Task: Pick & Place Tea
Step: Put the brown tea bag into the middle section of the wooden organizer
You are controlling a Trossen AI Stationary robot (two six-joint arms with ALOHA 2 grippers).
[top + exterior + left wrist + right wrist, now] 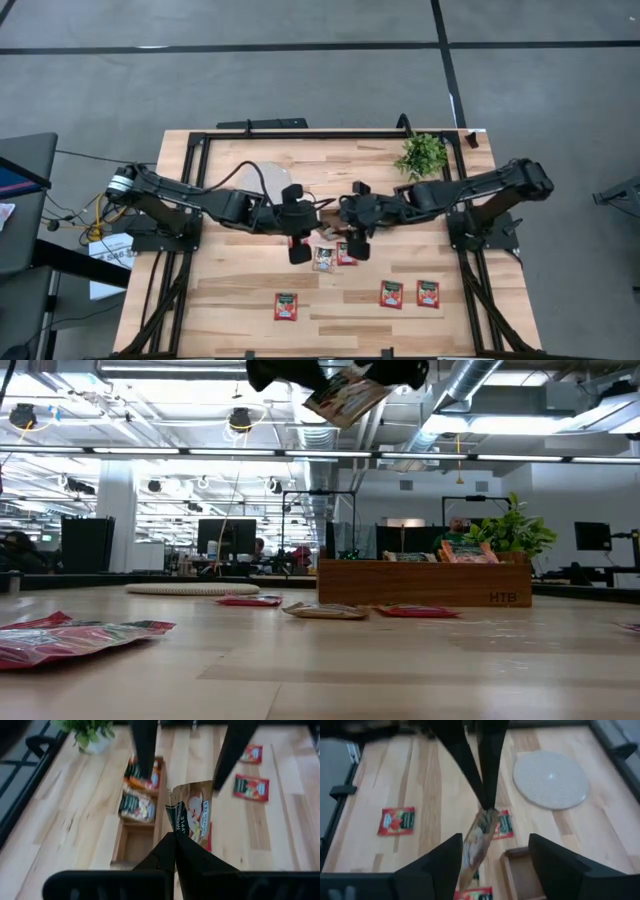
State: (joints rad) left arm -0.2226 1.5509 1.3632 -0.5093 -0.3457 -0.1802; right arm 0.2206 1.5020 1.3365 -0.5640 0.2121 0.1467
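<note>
Left gripper (175,837): fingers pinched shut on the top edge of one pale tea sachet (192,817), which hangs in the air above the middle of the table, over the near end of the wooden tray (137,845). In the low view the same sachet (345,398) tilts high above the tabletop.

Right gripper (492,852): fingers spread wide, one on each side of the hanging sachet (477,842), not pressing it. Both grippers meet nose to nose at the table's centre.

Open room: bare wood lies on every side of the two grippers; the front strip of the table (250,320) holds only scattered sachets.

Loose sachets on the table: one pale (324,259) and two red (346,254) just below the grippers; three red ones nearer the front edge, at left (286,306), centre-right (391,294) and right (428,292).

Tray: three compartments. Two hold sachets, one lot orange-red (145,775), one lot pale (136,805); the third shows bare wood.

Other items: round grey-white mat (550,780) behind the left arm; small green plant (421,153) at the far right corner.

Arms: the left arm (190,200) reaches in from the left edge, the right arm (480,185) from the right edge, both stretched high above the table toward the middle.
</note>
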